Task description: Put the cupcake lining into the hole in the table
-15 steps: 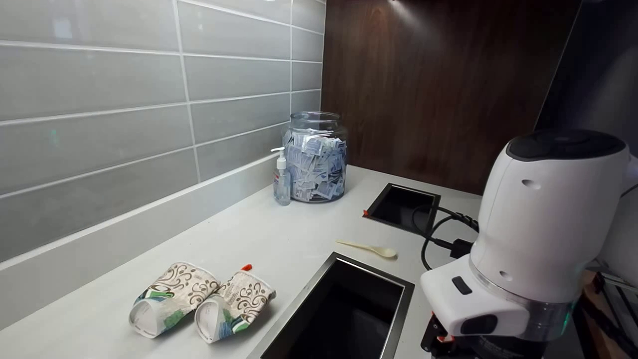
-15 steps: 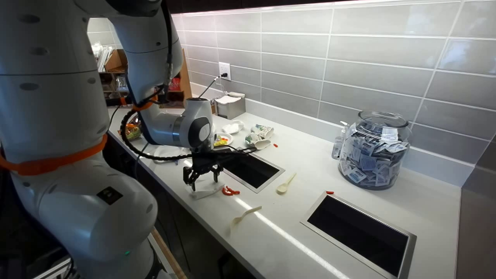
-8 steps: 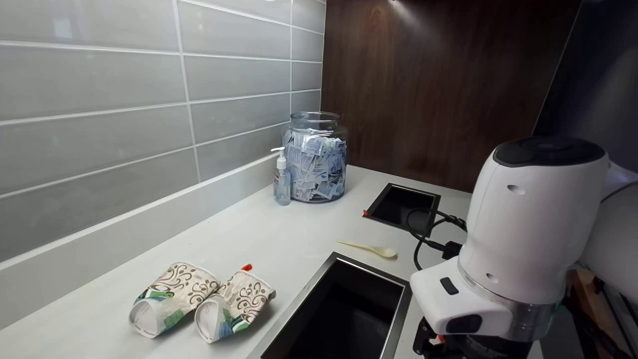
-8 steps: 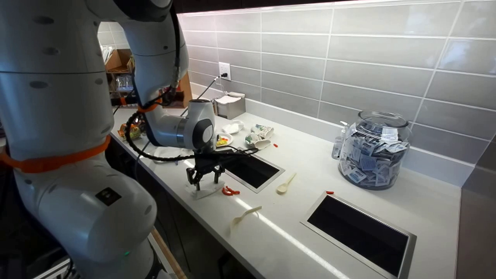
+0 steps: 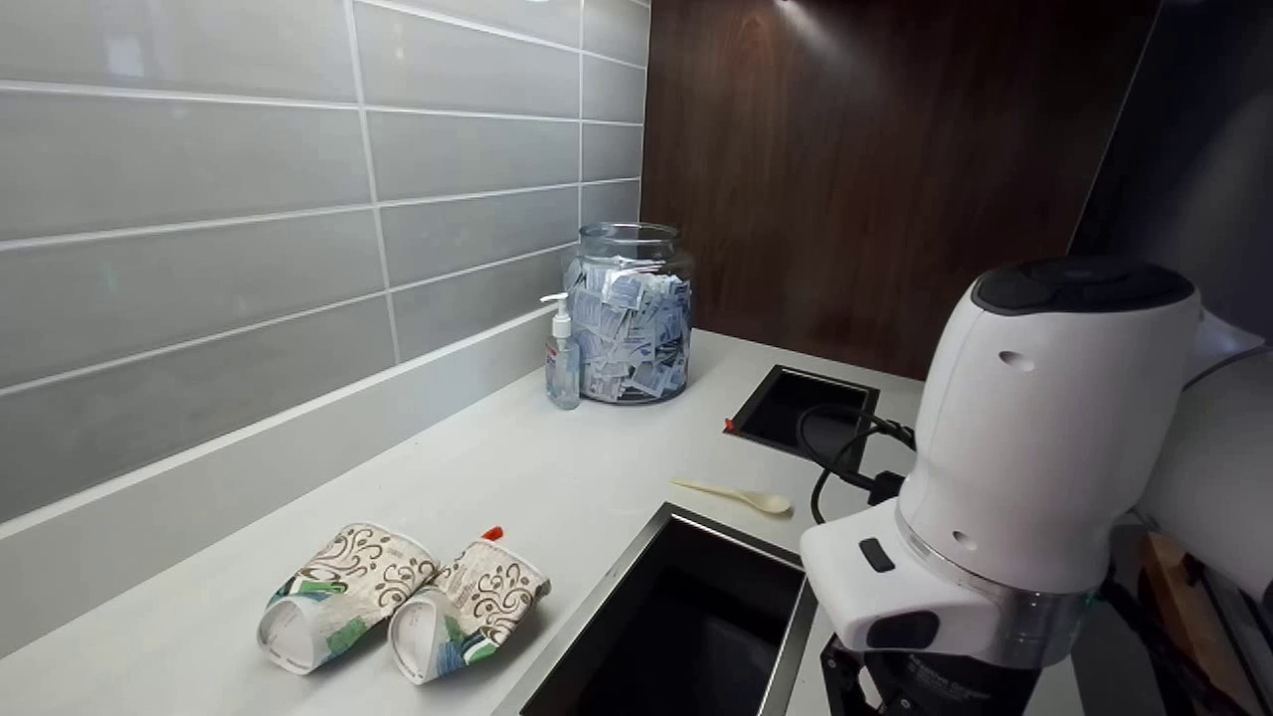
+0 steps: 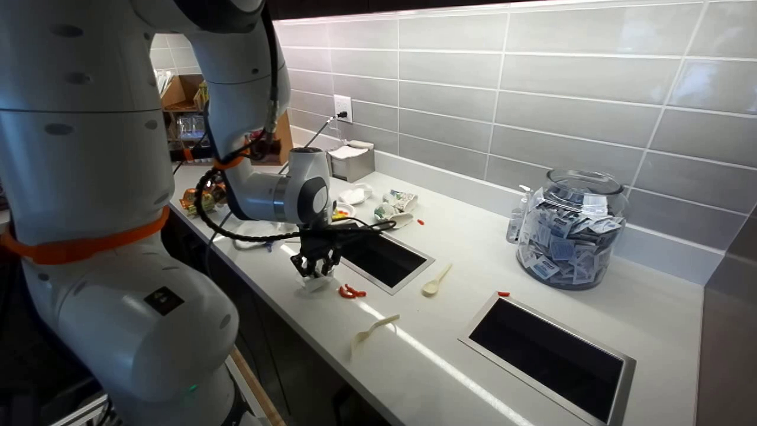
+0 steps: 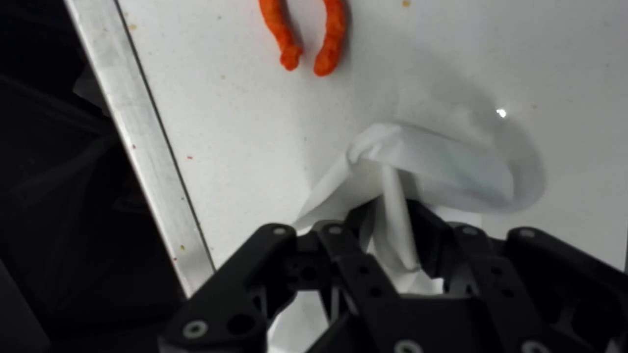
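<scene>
- Pincer [image 7: 392, 218] had the white paper cupcake lining [image 7: 431, 162] pinched, near but not over the closest worktop hole [image 6: 387, 260].
- Grasp step, I reckoned; next move called for lifting, then swinging across.

The white arm [image 6: 89, 160] wears orange bands [image 6: 77, 250] and its black hand [image 7: 390, 213] shows round screws [image 7: 195, 329].

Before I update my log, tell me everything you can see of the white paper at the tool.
The white paper looks thin and crumpled, with no print visible. A flap curls to one side; a narrow fold stands inside the tool, which touches it, how firmly is unclear. Part is hidden. It is near one edge of the counter, apart from the orange pieces and a metal rim; contact with the counter cannot be judged.
</scene>
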